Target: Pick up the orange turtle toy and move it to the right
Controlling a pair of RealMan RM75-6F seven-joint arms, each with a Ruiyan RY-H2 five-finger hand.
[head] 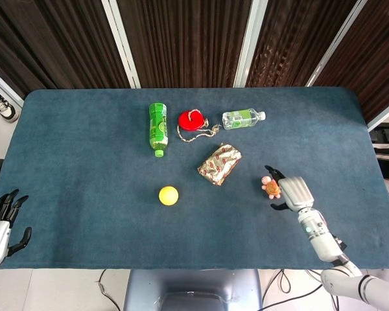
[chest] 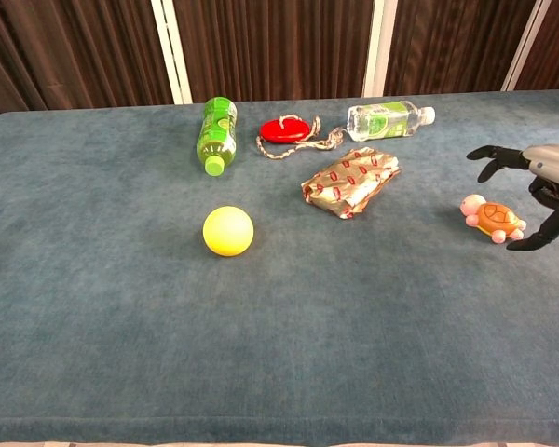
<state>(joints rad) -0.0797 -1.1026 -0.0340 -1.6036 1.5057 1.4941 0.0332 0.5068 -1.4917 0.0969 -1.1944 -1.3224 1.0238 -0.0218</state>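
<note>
Blue table [head: 84, 168]: turtle [chest: 492, 219] beside spread right hand [chest: 540, 186].

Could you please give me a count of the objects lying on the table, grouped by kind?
Plastic bottles: 2, a green one and a clear one with a green label
Toys: 3, an orange turtle toy, a yellow ball and a red disc with a rope
Foil snack packets: 1
Total: 6
</note>
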